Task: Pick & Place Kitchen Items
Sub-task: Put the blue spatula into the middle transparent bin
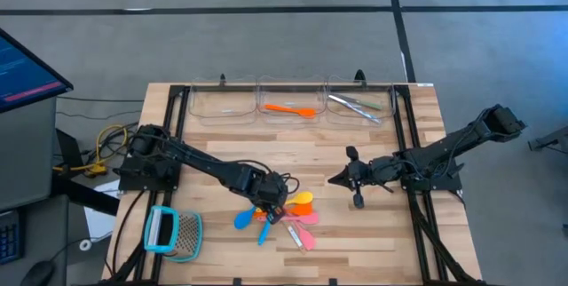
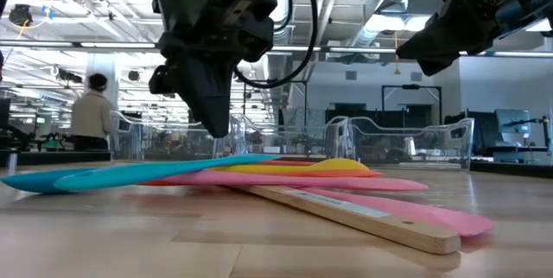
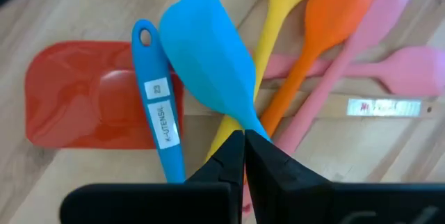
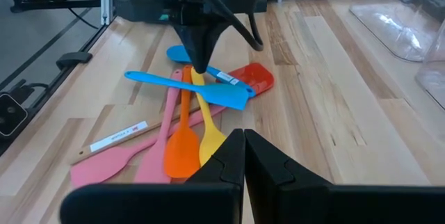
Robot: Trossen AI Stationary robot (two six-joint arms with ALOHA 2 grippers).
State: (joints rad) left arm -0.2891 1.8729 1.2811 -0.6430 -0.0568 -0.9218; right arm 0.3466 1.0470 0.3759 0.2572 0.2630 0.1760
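Blue spatula (image 4: pixel 198 87) lies across the pile at centre frame, blade right; left gripper (image 4: pixel 197 58) closed above it, right gripper (image 1: pixel 343 179) closed, idle.

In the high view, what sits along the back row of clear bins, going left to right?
Empty left bin → middle bin holding an orange utensil → right bin holding silvery metal pieces.

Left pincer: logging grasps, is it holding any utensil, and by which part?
Cannot be told: the left pincer, fingers together, hangs over the blue plastic spatula's handle; contact is hidden.
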